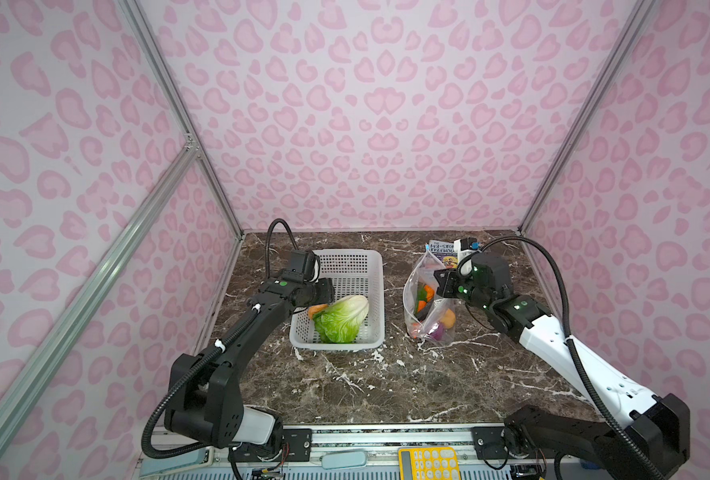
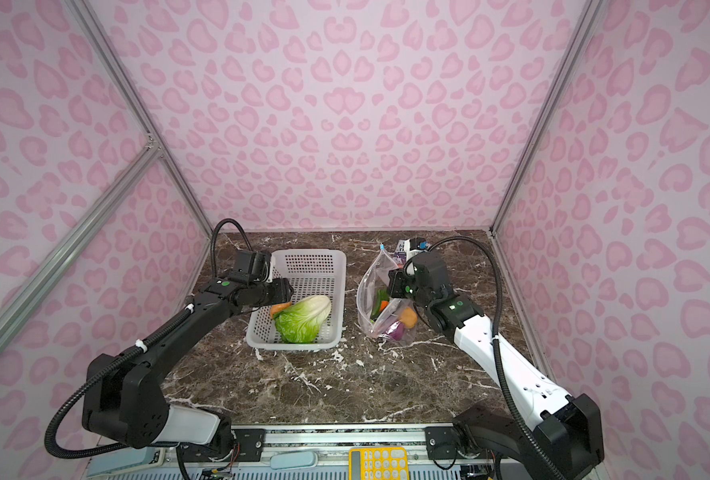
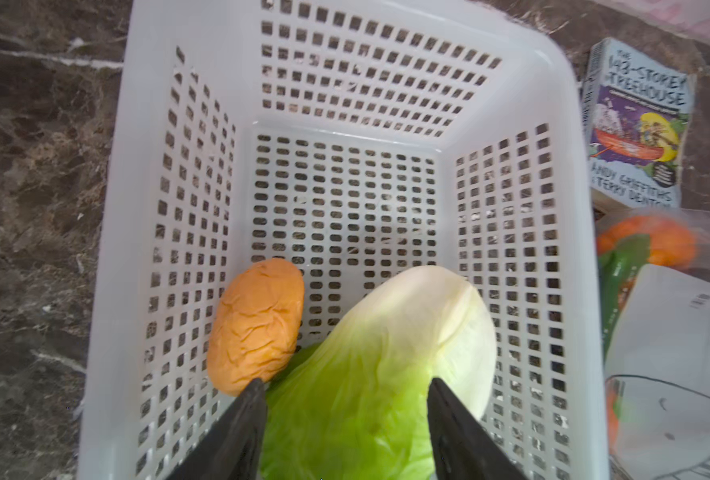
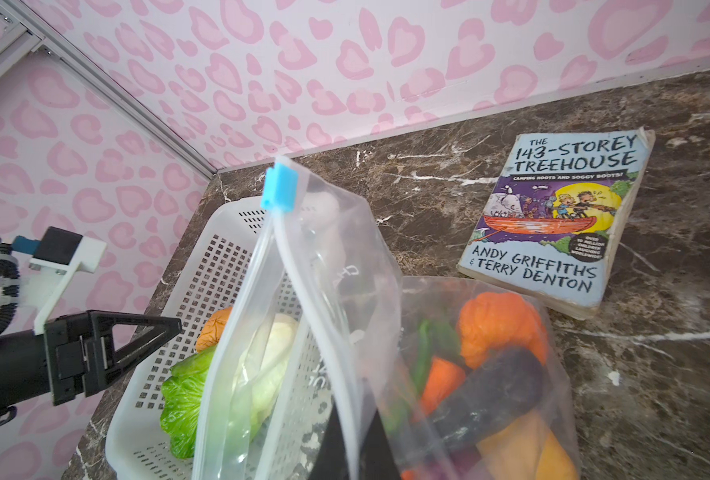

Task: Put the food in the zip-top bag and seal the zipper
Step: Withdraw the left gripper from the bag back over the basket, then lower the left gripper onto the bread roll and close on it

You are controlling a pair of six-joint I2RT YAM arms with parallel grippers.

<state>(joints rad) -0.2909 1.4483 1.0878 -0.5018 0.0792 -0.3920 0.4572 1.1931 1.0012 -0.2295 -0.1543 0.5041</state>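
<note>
Your left claw (image 3: 345, 381) is open, the cabbage (image 3: 407, 332) just ahead: probably light, soft, bulky, so pinch its green end. Your right claw (image 4: 351, 440) grips the floppy zip-top bag (image 4: 345, 257) by its rim.

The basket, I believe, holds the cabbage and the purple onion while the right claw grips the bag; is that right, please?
Not quite: the basket holds the cabbage and a tan-orange potato, as the left wrist view shows. The purple onion is already inside the bag, which the right claw does grip.
</note>
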